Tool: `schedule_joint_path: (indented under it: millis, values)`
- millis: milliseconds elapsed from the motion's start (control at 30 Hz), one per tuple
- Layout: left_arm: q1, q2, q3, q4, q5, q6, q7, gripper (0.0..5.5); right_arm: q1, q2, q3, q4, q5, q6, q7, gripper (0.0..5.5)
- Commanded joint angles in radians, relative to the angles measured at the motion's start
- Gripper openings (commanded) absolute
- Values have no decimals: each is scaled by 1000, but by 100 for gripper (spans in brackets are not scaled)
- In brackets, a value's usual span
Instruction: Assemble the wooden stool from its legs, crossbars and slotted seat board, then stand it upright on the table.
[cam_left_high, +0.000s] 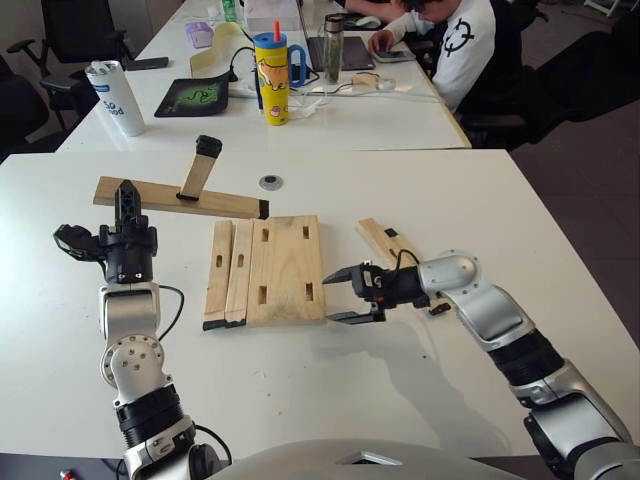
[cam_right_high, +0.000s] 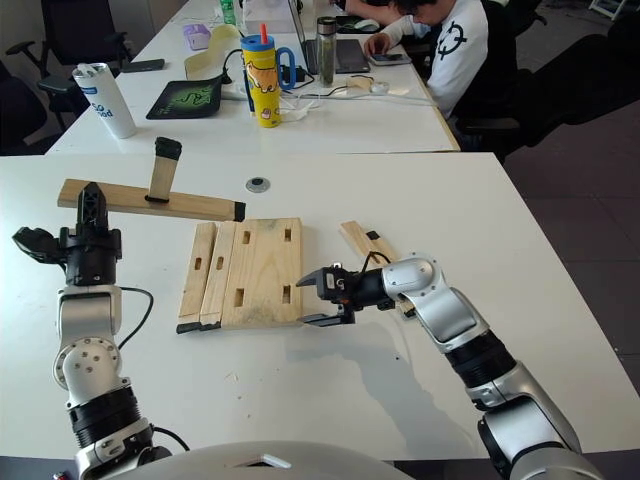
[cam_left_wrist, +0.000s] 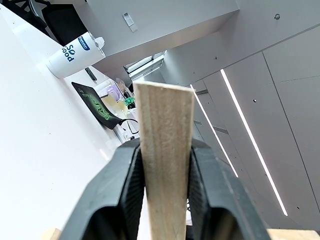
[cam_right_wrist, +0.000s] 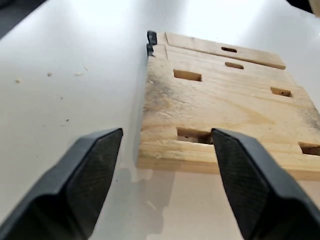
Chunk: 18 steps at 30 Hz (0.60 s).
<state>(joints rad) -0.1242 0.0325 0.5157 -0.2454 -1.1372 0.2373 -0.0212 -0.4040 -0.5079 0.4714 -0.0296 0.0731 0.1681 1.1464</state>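
The slotted seat board (cam_left_high: 285, 270) lies flat in the middle of the white table. Two legs (cam_left_high: 228, 272) lie side by side against its left edge. My right gripper (cam_left_high: 345, 295) is open at the board's near right corner, one finger on each side of that edge; in the right wrist view the fingers (cam_right_wrist: 95, 165) straddle the board's edge. Another leg (cam_left_high: 380, 240) lies under my right forearm. My left gripper (cam_left_high: 125, 205) is shut on the left end of a long wooden bar (cam_left_high: 190, 200), which has a short black-capped piece (cam_left_high: 202, 165) sticking up from it.
A round cable grommet (cam_left_high: 270, 182) sits in the table behind the board. On the table behind are a yellow cup (cam_left_high: 272, 78), a white tumbler (cam_left_high: 115, 97) and a dark mouse pad (cam_left_high: 192, 95). The near part of the table (cam_left_high: 330, 390) is bare.
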Motion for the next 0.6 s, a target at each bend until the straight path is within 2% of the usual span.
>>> schedule_joint_path:
  millis: [33,333,600]
  values:
    - [-12,7,-7,0,-4,8,12,105,-50,26,65,22,-58,40,15,329]
    - [19,-11,-9,-24,7,-3,33,105,-70,87,153,106,-233,84,-92,329]
    - [22,3,-24,-28,45,0,26,105,-66,201,105,237,-298,223,-313,329]
